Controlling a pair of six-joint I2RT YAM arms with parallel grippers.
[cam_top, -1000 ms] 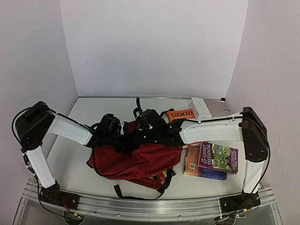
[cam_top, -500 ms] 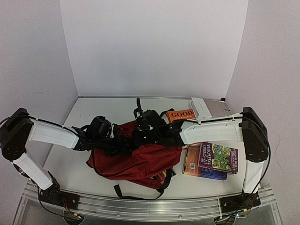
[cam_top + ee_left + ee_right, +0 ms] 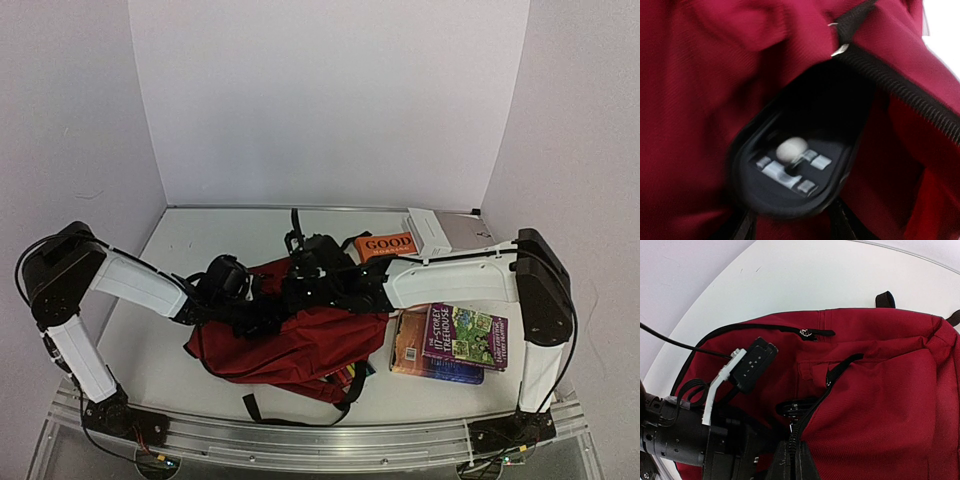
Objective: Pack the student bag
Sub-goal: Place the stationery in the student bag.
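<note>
student bag (image 3: 300, 345): I see soft dark red woven cloth, slumped and creased, lying mid-worktop towards the near edge, with a black strap (image 3: 270, 412) looping out at that edge.
zipper (image 3: 910, 100): coarse black teeth on black tape edge a gaping opening; a small metal pull sits at its top end.
black case (image 3: 795, 170): a rounded, smooth dark shape lies in the opening, with a pale round blob and small grey blocks on it; it is too blurred for me to name.
left gripper (image 3: 255, 300): it is pushed into the bag from the left. Cloth hides the fingertips, so I cannot tell how they stand.
right gripper (image 3: 792, 452): the fingers are pressed together, pinching the zippered edge of the bag.
orange book (image 3: 388, 244): flat, glossy, just beyond the bag.
white box (image 3: 445, 232): rectangular, at the far right corner.
paperbacks (image 3: 455, 340): a colourful stack near the right edge.
worktop (image 3: 160, 330): matte white, smooth.
</note>
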